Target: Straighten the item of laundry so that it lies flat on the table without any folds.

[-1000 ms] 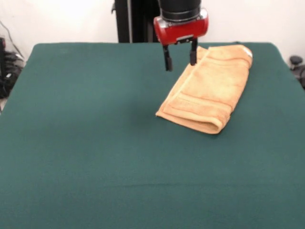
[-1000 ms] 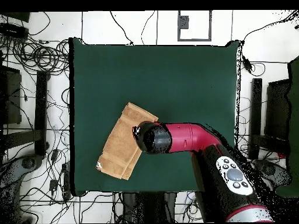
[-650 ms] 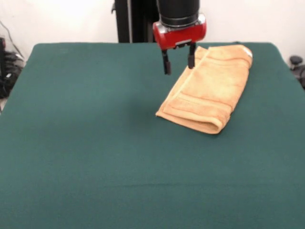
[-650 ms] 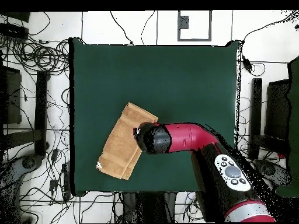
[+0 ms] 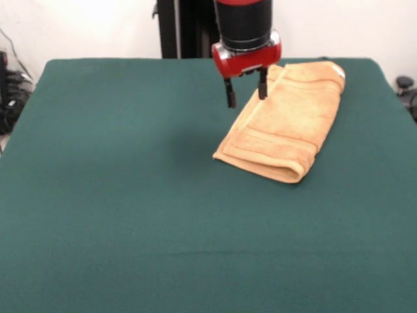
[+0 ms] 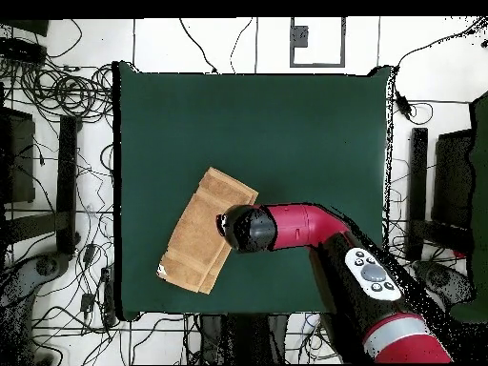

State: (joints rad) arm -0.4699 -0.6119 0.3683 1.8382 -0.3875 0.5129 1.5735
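The item of laundry (image 5: 287, 127) is an orange-tan towel folded over on itself, lying slantwise at the far right of the dark green table (image 5: 130, 195); its rounded fold faces the near side. In the overhead view the towel (image 6: 202, 229) lies near the table's lower left. My gripper (image 5: 245, 93) hangs open just above the towel's left long edge, one finger over the green cloth and the other over the towel. Nothing is between the fingers. In the overhead view the red arm (image 6: 300, 227) covers the gripper and the towel's right edge.
Cables and black stands (image 6: 67, 181) surround the table on the floor. The robot's dark pedestal (image 5: 179, 29) stands behind the far edge of the table. Broad green cloth stretches to the left and front of the towel.
The gripper has sunk lower toward the towel's left edge, still open. The towel has not moved.
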